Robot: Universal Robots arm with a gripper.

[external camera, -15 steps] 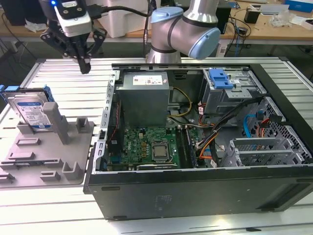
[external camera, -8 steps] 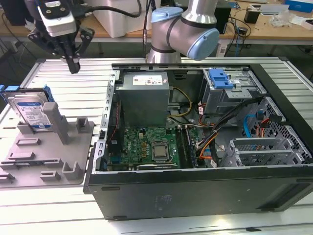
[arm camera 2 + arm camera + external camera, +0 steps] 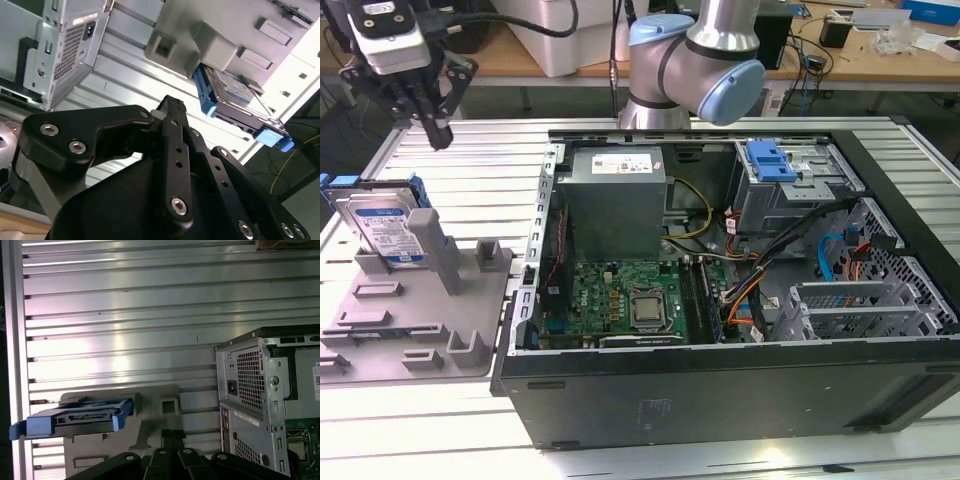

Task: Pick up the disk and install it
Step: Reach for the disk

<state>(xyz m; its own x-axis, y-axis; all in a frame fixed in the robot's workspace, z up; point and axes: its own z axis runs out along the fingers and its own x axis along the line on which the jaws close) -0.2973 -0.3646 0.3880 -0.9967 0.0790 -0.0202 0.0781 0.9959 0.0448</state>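
The disk (image 3: pixel 382 232), a silver drive with a white-and-blue label in a blue carrier bracket, stands on edge in a slot of the grey holder (image 3: pixel 440 320) at the exterior view's left. My gripper (image 3: pixel 432 128) hangs above and behind it, apart from it, its black fingers pressed together with nothing between them. In the second wrist view the joined fingertips (image 3: pixel 172 106) point up the picture, with the disk (image 3: pixel 227 89) off to their right. The first wrist view has the disk (image 3: pixel 75 417) edge-on, with the gripper (image 3: pixel 171 436) beside it.
An open computer case (image 3: pixel 720 410) lies at the exterior view's right, with motherboard (image 3: pixel 630 295), power supply (image 3: pixel 615 195) and a grey drive cage topped by a blue latch piece (image 3: pixel 770 160). The ribbed metal table (image 3: pixel 490 160) runs between holder and case.
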